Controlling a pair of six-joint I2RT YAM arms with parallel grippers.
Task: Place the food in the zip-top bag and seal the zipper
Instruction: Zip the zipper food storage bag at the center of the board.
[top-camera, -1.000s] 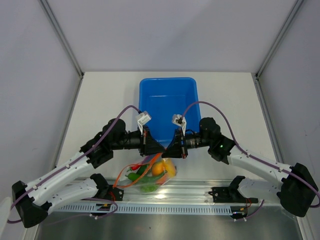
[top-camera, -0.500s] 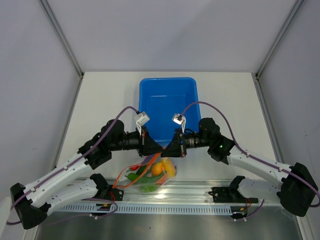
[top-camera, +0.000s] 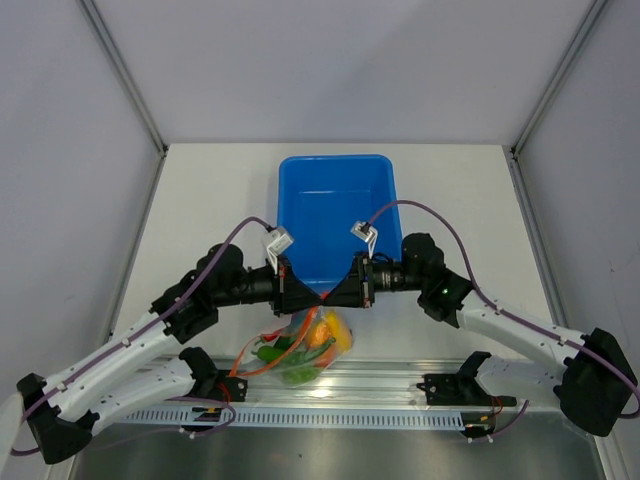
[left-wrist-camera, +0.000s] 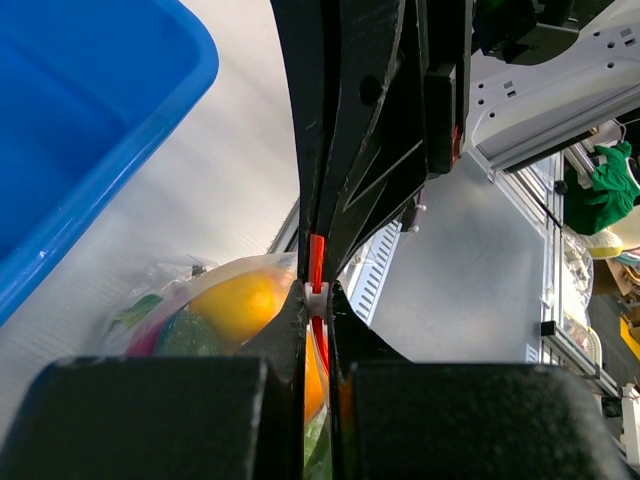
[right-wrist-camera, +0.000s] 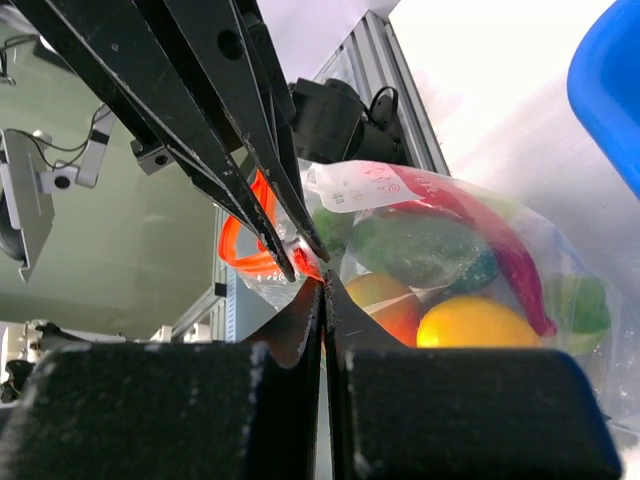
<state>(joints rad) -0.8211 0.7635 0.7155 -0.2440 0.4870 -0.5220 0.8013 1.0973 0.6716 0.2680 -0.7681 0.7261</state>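
1. The bag (top-camera: 298, 352) sits at the near edge of the table, just this side of the blue bin (top-camera: 335, 162) and between my two arms. The food (right-wrist-camera: 474, 326) is already inside it: a yellow piece, a red chili and green pieces show through the plastic.
2. My left pincer (left-wrist-camera: 318, 298) is pinched tight on the zipper (left-wrist-camera: 316, 260), with the orange strip standing up between its fingers.
3. My right pincer (right-wrist-camera: 322, 284) is also closed, nipping the same strip at the bag's mouth. From above, the two tips nearly meet nose to nose over the bag.
4. The bag body hangs below and to the near left of both tips. I cannot tell whether its bottom rests on the table.
5. I judge the plastic thin, soft and slippery, while the load is light but lumpy and will swing.
6. The stiff zipper strip is the only sound place to hold. I would pinch squarely across it and keep clear of the film, which would crumple.
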